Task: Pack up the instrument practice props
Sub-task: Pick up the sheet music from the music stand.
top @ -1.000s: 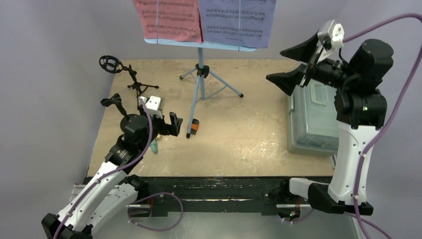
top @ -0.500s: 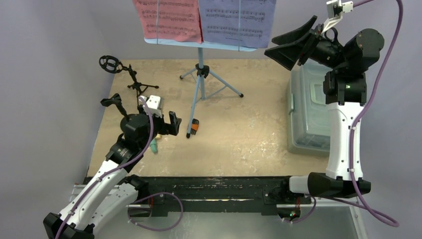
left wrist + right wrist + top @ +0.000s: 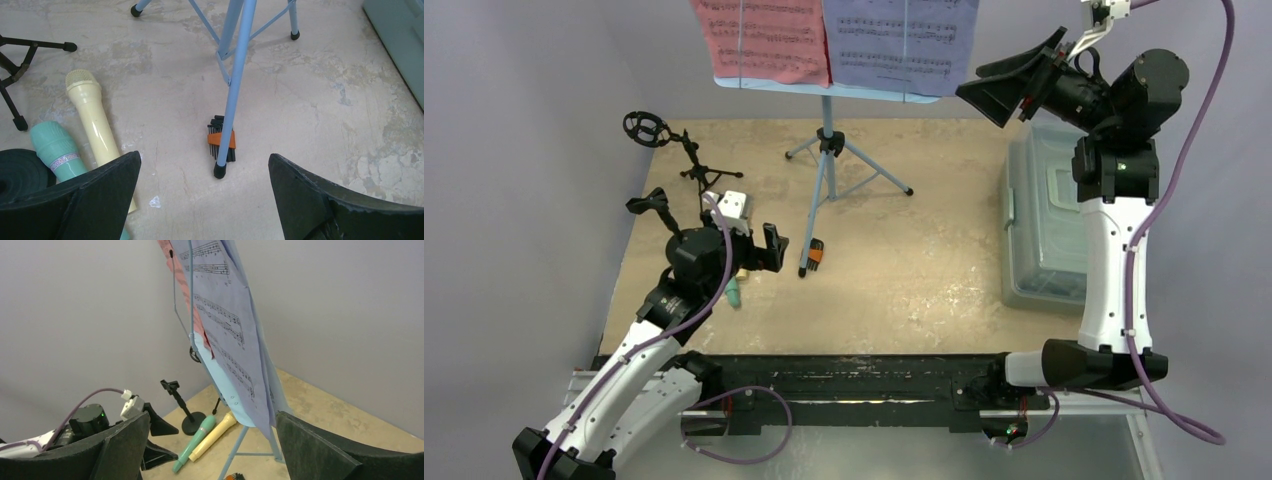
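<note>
The right gripper (image 3: 986,88) is up high, just beside the right edge of the purple page (image 3: 902,40). Its two fingers are spread wide and it has nothing in them. The left gripper (image 3: 204,159) hangs low over the table (image 3: 924,270), also wide open and holding nothing. The purple page and the red page (image 3: 764,40) stand side by side on the tray (image 3: 824,88) of the blue stand (image 3: 828,150), at the back of the table. The yellow microphone (image 3: 92,112) and the green microphone (image 3: 55,150) lie side by side on the table under the left gripper, near two small black stands (image 3: 694,165). The grey tub (image 3: 1049,230) sits at the right, below the raised arm. The step in hand looks like taking the purple page off the stand. To do it well, the right gripper should slide in from the side so one finger goes in front of the paper and one behind – then close softly on the paper alone. Thin wire arms lie across the front of the pages, so the fingers should stay at the outer edge, away from the wires and the tray. The page should then go up and out of the tray's lip, not be yanked sideways – a hard pull could tear it or tip the thin-legged stand. A little set of black keys (image 3: 221,140) lies against one stand foot.
</note>
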Available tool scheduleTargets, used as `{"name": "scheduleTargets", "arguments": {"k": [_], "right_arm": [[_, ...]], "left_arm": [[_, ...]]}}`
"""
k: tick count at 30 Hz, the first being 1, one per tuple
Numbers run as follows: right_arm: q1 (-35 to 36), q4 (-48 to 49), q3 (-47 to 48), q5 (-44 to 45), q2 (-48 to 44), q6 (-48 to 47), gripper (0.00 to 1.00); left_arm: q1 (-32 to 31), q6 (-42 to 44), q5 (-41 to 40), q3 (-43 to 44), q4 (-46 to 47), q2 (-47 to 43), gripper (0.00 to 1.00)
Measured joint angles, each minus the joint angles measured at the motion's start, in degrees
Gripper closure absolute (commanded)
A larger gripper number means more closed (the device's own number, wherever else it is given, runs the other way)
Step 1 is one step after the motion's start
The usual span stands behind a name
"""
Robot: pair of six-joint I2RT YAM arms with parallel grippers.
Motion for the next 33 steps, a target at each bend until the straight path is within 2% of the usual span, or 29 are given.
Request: {"name": "scheduleTargets", "arguments": {"k": [23, 25, 33], "right_arm": [[3.21, -2.51, 0.00, 4.59, 0.92, -2.38, 0.03], [3.39, -2.62, 0.00, 4.61, 1.07, -2.56, 0.06], [6.32, -2.82, -0.33, 4.44, 1.11, -3.34, 0.26]], "left_arm": [[0.07, 0.00, 0.61, 0.00, 0.02, 0.37, 0.00], [0.07, 0.00, 0.63, 0.00, 0.04, 0.37, 0.00], [0.35, 0.00, 0.79, 0.00, 0.04, 0.48, 0.00]]}}
